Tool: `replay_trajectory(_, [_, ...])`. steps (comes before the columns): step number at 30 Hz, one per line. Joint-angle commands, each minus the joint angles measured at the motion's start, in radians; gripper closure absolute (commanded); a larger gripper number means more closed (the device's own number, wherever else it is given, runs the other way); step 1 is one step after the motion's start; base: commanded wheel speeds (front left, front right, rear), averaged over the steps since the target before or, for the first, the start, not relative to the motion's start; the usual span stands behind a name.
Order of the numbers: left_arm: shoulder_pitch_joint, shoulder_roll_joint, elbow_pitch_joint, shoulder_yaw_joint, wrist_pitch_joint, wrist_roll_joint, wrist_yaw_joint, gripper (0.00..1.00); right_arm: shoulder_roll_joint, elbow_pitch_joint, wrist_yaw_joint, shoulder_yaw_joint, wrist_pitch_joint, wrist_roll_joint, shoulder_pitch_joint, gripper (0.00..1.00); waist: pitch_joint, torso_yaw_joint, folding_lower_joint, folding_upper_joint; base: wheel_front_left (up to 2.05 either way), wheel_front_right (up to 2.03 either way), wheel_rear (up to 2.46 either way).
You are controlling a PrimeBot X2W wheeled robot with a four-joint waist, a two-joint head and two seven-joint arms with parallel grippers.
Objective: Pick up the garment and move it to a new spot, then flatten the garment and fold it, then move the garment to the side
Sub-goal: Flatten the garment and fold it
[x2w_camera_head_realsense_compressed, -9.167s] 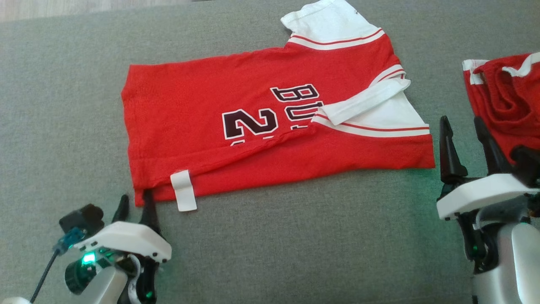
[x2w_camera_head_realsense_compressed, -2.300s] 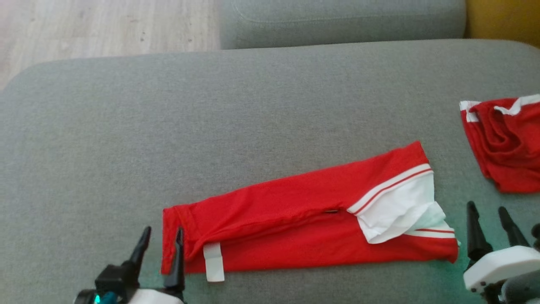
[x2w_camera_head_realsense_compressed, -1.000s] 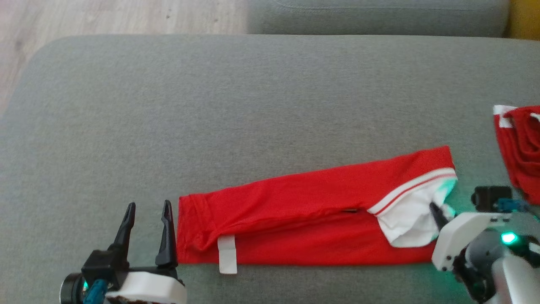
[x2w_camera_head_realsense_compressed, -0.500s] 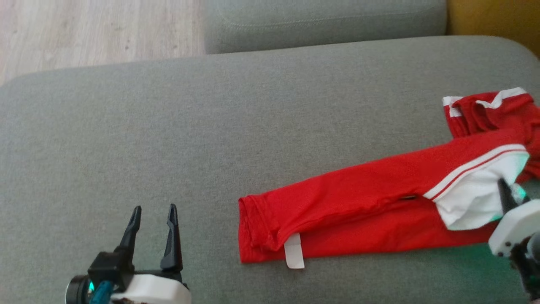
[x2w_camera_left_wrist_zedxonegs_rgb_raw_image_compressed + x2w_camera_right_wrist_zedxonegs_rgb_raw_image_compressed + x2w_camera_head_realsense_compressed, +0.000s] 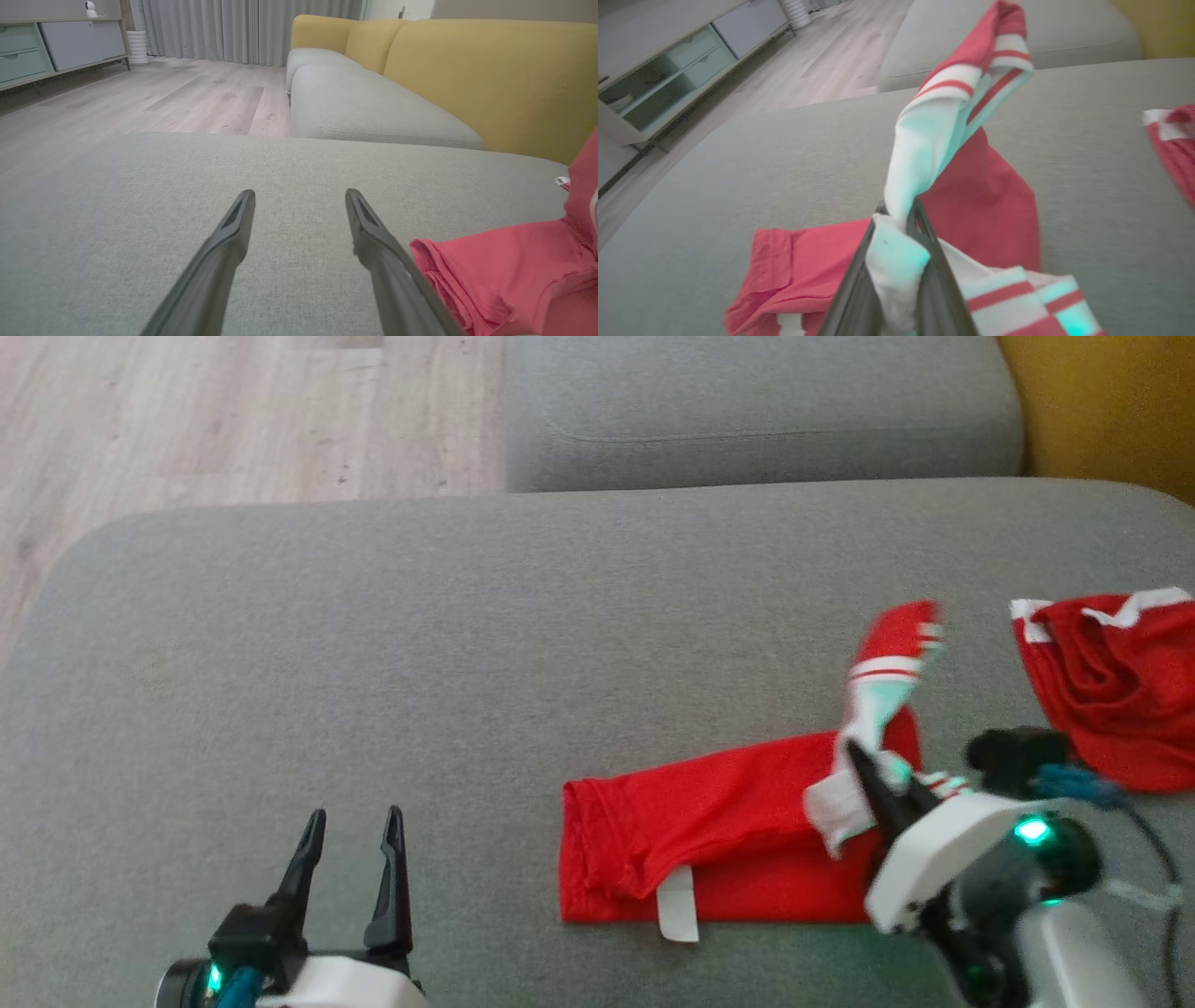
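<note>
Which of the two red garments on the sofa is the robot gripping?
The folded jersey with the white tag; the right gripper pinches its white end. The crumpled garment lies apart.

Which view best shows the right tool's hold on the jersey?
Right wrist view: the right tool pinches the jersey's white sleeve close up. Head view shows this smaller, blurred; left wrist view, the hem end.

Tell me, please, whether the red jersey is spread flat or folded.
The red jersey is folded into a narrow strip on the grey cushion; its white-sleeved end is raised, pinched in the right gripper.
</note>
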Motion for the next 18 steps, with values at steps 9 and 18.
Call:
replay_trajectory(9, [-0.03,0.02,-0.033,0.03,0.0,-0.003,0.004,0.0,0.015,0.071,0.008,0.312,-0.048,0.135,-0.095,1.0,0.013,0.068,0.0001,0.0,0.0,0.0,0.0])
replay_trajectory(18, [-0.045,0.004,-0.019,0.025,-0.005,-0.003,0.0,0.0,0.016,0.253,0.008,0.449,-0.094,0.202,-0.203,0.18,0.024,0.107,0.0001,0.0,0.0,0.0,0.0])
